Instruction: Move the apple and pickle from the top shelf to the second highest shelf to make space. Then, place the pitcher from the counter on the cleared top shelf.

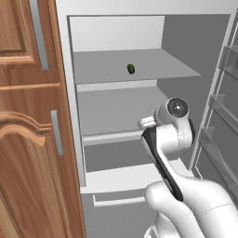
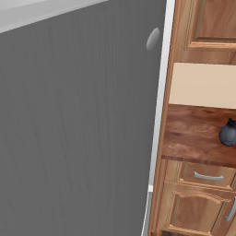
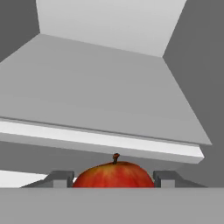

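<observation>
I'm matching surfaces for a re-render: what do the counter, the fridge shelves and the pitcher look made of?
The counter looks like glossy red-brown wood, with visible grain and sheen. The top shelf and the second highest shelf read as matte light grey surfaces, perhaps plastic or frosted glass, only the second with a white front edge. The pitcher is dark grey and faintly shiny, maybe glazed ceramic or metal; it's too small to tell.

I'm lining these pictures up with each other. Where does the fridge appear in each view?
Left base view: the fridge stands open in the middle, its shelves facing the camera.
Right base view: its grey door, seen from outside, covers the left.
Hand view: its inside, with a shelf beyond the apple.
Shared landmark: that shelf's white front edge, likely the second shelf in the left base view.
</observation>
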Motion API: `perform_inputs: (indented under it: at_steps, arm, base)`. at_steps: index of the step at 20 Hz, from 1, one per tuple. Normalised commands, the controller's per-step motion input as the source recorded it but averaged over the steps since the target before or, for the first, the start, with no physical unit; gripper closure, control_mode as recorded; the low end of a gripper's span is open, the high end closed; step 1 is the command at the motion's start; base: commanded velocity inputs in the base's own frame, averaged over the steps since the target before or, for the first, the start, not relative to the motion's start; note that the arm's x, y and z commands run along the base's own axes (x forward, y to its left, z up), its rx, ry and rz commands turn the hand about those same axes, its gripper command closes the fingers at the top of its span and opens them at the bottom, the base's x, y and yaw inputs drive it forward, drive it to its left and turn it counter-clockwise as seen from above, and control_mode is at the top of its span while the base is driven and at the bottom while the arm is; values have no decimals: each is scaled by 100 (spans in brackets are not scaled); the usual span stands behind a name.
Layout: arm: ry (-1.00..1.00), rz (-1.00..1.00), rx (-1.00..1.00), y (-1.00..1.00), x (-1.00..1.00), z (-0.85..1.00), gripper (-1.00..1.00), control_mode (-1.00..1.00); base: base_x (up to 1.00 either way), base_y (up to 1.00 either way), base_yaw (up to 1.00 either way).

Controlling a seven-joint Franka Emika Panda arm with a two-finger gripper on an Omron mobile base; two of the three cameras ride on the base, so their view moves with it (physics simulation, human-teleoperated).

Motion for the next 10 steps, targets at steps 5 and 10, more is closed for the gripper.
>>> perform_inputs:
  at_steps: [5,10]
  arm:
    - [0,0,2,-2,55,0,100,-100]
    - [0,0,4,-13,66,-1,100,-100]
  base:
    - [0,0,0]
    - [0,0,0]
